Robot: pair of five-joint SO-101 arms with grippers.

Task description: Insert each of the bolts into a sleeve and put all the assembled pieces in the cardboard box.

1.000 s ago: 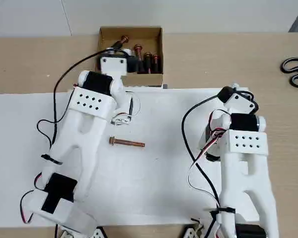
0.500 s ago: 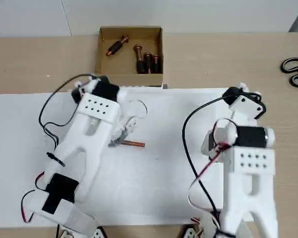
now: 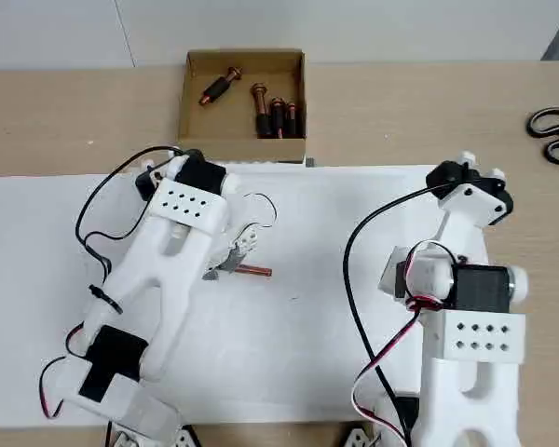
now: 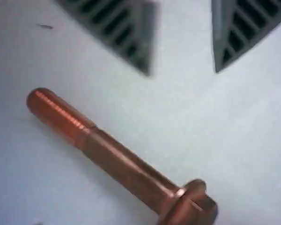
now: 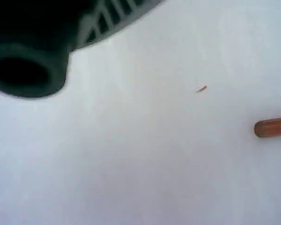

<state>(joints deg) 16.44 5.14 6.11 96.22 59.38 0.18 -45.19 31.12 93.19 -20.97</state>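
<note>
A copper bolt [image 3: 254, 271] lies on the white sheet, its head hidden under my left gripper [image 3: 231, 262]. In the left wrist view the bolt [image 4: 117, 164] lies whole, just beyond the two fingertips of the open left gripper [image 4: 182, 47], which touch nothing. My right gripper [image 5: 47, 42] is shut on a dark hollow sleeve [image 5: 27, 70], held above the sheet with the bolt's tip [image 5: 271, 127] farther off. In the high view the right gripper [image 3: 394, 277] sits at the sheet's right side. The cardboard box [image 3: 194, 102] at the back holds several assembled pieces [image 3: 277, 114].
Black scissors [image 3: 554, 123] lie on the wooden table at the far right. The white sheet [image 3: 298, 354] covers the middle of the table. Black cables loop from both arms over the sheet.
My left arm drew back from the box, leaving an assembled piece inside, and came down over the bolt. The right arm shifted, its gripper staying at the sheet's right side.
</note>
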